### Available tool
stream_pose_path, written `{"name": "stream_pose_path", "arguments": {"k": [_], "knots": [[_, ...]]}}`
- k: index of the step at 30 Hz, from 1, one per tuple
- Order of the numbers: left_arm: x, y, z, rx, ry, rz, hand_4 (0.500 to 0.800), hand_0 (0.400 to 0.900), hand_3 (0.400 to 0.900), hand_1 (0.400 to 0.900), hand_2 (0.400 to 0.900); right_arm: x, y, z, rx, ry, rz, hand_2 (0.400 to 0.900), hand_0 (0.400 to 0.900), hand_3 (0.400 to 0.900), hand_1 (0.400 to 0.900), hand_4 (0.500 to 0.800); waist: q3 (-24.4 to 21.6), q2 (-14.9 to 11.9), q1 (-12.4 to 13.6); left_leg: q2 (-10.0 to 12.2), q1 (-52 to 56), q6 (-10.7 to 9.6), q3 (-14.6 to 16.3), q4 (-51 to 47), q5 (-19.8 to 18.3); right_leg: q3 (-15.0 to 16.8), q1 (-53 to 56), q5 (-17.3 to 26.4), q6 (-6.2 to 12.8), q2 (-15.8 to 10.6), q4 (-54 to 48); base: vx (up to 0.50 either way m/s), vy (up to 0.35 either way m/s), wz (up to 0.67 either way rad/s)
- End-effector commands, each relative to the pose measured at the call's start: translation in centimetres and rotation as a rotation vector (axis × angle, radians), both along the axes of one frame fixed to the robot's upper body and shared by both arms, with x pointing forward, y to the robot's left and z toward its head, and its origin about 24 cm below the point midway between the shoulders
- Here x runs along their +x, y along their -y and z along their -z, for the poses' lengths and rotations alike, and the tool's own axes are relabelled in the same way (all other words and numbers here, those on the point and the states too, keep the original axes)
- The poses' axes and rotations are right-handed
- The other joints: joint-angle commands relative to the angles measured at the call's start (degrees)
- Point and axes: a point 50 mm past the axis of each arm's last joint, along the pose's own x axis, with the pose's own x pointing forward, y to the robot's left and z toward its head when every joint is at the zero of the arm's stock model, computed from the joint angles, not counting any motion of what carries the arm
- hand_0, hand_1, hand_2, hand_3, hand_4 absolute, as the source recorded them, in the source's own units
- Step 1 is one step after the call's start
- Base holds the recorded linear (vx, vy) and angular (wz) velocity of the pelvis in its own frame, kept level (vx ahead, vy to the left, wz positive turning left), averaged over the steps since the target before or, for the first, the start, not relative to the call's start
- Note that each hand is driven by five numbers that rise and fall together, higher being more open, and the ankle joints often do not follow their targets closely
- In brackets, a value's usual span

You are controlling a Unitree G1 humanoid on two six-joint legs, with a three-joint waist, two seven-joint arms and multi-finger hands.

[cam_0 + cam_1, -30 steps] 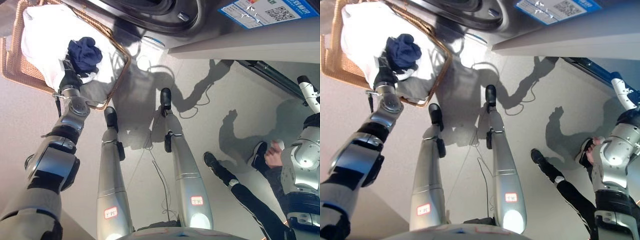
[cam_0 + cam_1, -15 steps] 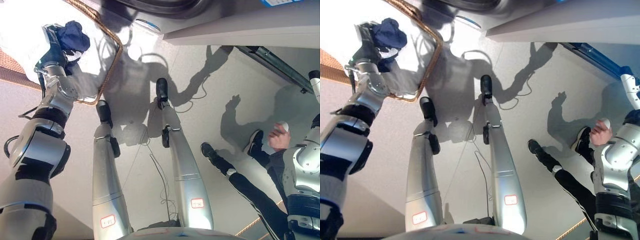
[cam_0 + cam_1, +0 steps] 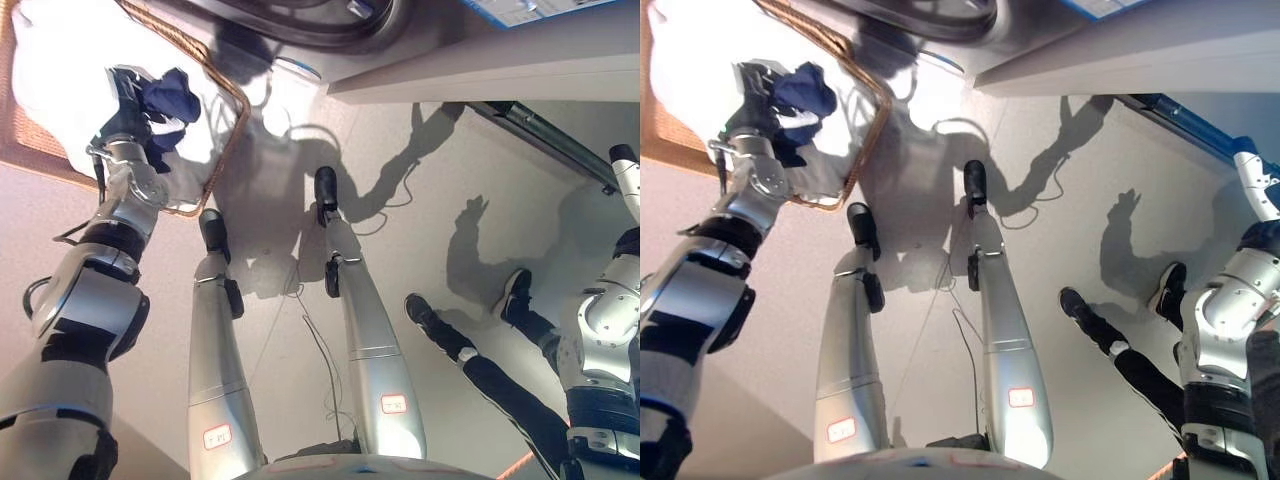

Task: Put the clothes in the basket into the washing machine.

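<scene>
A wicker basket (image 3: 226,122) stands on the floor at the upper left, with a white cloth (image 3: 55,65) and a dark navy garment (image 3: 170,95) in it. My left hand (image 3: 127,92) is inside the basket, its fingers curled into the left side of the navy garment. The washing machine's round door opening (image 3: 300,18) shows along the top edge, just right of the basket. My right hand (image 3: 625,178) is held up at the far right edge, away from the basket.
A person's legs in dark trousers and black shoes (image 3: 478,362) stretch across the floor at the lower right. A pale cabinet front (image 3: 480,70) below a blue label (image 3: 525,8) runs along the top right. A dark bar (image 3: 540,145) lies on the floor below it.
The view has shifted. My left hand has closed on the navy garment. The person's hand at the right no longer shows.
</scene>
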Motion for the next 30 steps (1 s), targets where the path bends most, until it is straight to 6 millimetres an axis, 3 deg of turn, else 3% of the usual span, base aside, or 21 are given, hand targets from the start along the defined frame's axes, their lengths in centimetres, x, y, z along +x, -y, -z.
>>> {"name": "stream_pose_path", "arguments": {"k": [1,5,9,11,12,13,14,16,19,30], "knots": [[-0.5,0.6,2.4,-0.113,0.034,0.025,0.5,0.4,0.4,0.4,0.4,-1.3,1.2,-1.6,-0.074,0.03,0.041,0.9,0.9,0.9,0.9,0.8,-4.3,3.9,1.0,-3.1,9.5,6.6,2.5,-12.7,2.1,-2.4,4.2,-0.9,-0.48,2.7,-1.0,0.06,-0.004,0.13],[-0.8,1.6,4.9,-0.176,-0.017,0.058,0.5,0.4,0.4,0.4,0.4,-0.1,0.6,-1.0,-0.066,-0.021,0.006,0.9,0.9,0.9,0.9,0.8,-4.1,4.2,2.5,-3.3,17.7,5.9,2.3,-17.7,3.7,-2.6,11.5,-1.0,-0.7,2.1,-3.0,0.06,-0.022,0.13],[-1.1,2.1,6.4,-0.226,-0.046,0.079,0.5,0.4,0.4,0.4,0.4,-0.2,1.8,0.1,-0.04,-0.088,0.02,0.9,0.9,0.9,0.9,0.8,-4.1,4.2,3.2,-3.4,24.9,5.2,1.8,-22.7,5.1,-2.9,18.0,-0.8,-0.8,2.1,-6.1,0.06,-0.037,0.07],[-1.6,2.0,7.5,-0.422,-0.021,0.093,0.5,0.4,0.4,0.4,0.4,0.0,2.0,0.7,-0.035,-0.136,0.017,0.9,0.9,0.9,0.9,0.8,-4.6,4.3,4.2,-3.2,30.3,4.6,1.8,-27.0,6.8,-3.5,23.4,-0.6,-0.83,1.8,-9.5,0.07,-0.03,-0.02],[-1.6,1.9,7.5,-0.424,-0.021,0.093,0.5,0.4,0.4,0.4,0.4,0.0,2.0,0.7,-0.036,-0.136,0.016,0.9,0.9,0.9,0.9,0.8,-4.4,4.3,4.2,-3.1,30.6,4.6,1.8,-27.2,6.9,-3.5,23.7,-0.6,-0.83,1.8,-9.6,0.06,-0.025,-0.01],[-1.6,1.7,7.7,-0.628,0.038,0.097,0.5,0.4,0.4,0.4,0.4,-0.2,2.5,1.6,0.003,-0.171,0.026,0.9,0.9,0.9,0.9,0.8,-5.1,4.5,4.5,-3.1,33.5,4.4,1.7,-29.6,7.8,-3.7,26.4,-0.6,-0.88,1.9,-11.0,0.03,-0.019,0.04],[-1.6,1.7,7.6,-0.629,0.039,0.097,0.5,0.4,0.4,0.4,0.4,-0.2,2.5,1.6,0.003,-0.17,0.025,0.9,0.9,0.9,0.9,0.8,-5.0,4.4,4.3,-3.2,33.5,4.4,1.6,-30.0,8.4,-3.8,26.5,-0.1,-0.87,1.8,-11.4,0.06,-0.024,0.04],[-1.2,2.3,6.7,-0.886,0.16,0.171,0.5,0.4,0.4,0.4,0.4,-0.4,2.9,2.7,0.044,-0.22,0.041,0.9,0.9,0.9,0.9,0.8,-5.8,5.2,4.9,-2.7,37.7,4.0,1.1,-33.4,9.2,-3.9,29.5,-0.8,-1.01,2.1,-12.0,0.09,-0.016,0.04],[-0.7,3.0,5.0,-1.105,0.291,0.27,0.5,0.4,0.4,0.4,0.4,-0.1,2.9,3.4,0.084,-0.237,0.031,0.9,0.9,0.9,0.9,0.8,-6.5,5.5,4.9,-2.1,41.2,3.5,1.0,-37.0,10.6,-4.1,31.9,-1.2,-0.99,2.4,-12.6,0.06,-0.004,-0.01],[1.0,3.5,0.3,-1.291,0.445,0.369,0.5,0.4,0.4,0.4,0.4,1.0,3.1,4.1,0.147,-0.256,-0.002,0.9,0.9,0.9,0.9,0.8,-9.6,4.8,2.8,-1.1,42.7,2.7,0.5,-40.6,12.6,-4.3,33.1,-0.1,-0.76,3.2,-15.1,0.03,-0.002,-0.02]]}}
